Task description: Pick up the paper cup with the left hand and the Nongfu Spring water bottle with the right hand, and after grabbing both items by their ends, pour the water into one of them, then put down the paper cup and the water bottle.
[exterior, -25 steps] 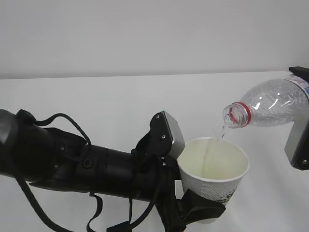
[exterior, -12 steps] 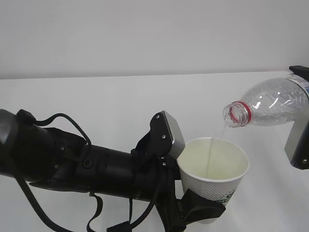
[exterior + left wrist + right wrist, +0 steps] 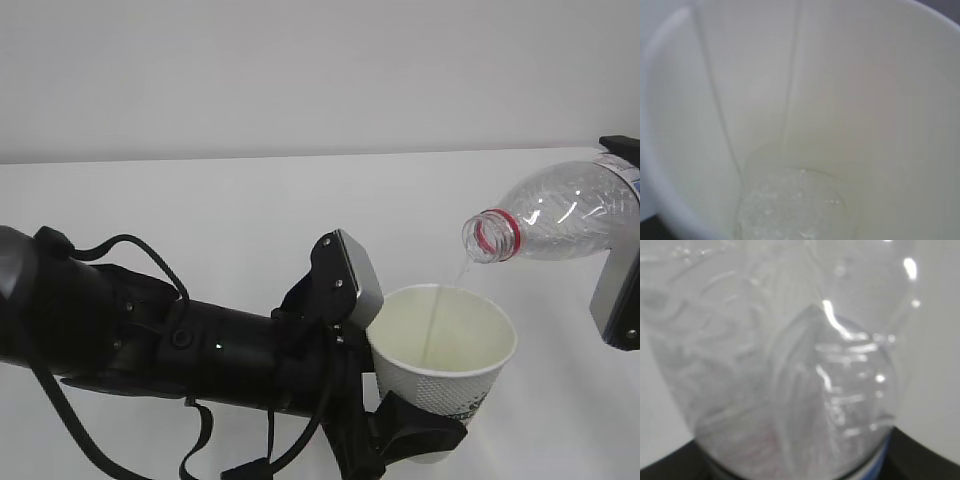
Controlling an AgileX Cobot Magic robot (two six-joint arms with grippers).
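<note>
Left hand (image 3: 405, 440): black fingers closed around the lower part of the cup (image 3: 442, 375), gripping it near its base. Cup is upright, off the table (image 3: 200, 210), mouth open upward, at lower centre-right of the exterior view. The grey plate (image 3: 358, 277) on the wrist sits just beside the cup's rim, on its left. Cables (image 3: 120, 250) loop over the arm body.

Left wrist view looks straight into the cup (image 3: 800, 120): cream inside, a shallow pool of bubbly water (image 3: 795, 205) at the bottom.

Right hand (image 3: 620, 290): mostly cut off at the frame's right edge; it holds the bottle (image 3: 560, 212) by its rear end. Bottle is tipped close to horizontal, neck pointing left and slightly down, red ring just behind the open mouth. Mouth is above the cup's right rim, not touching. A thin stream (image 3: 438, 320) runs from the mouth into the cup.

Right wrist view: clear ribbed bottle wall (image 3: 790, 365) fills the frame, blurred.
</note>
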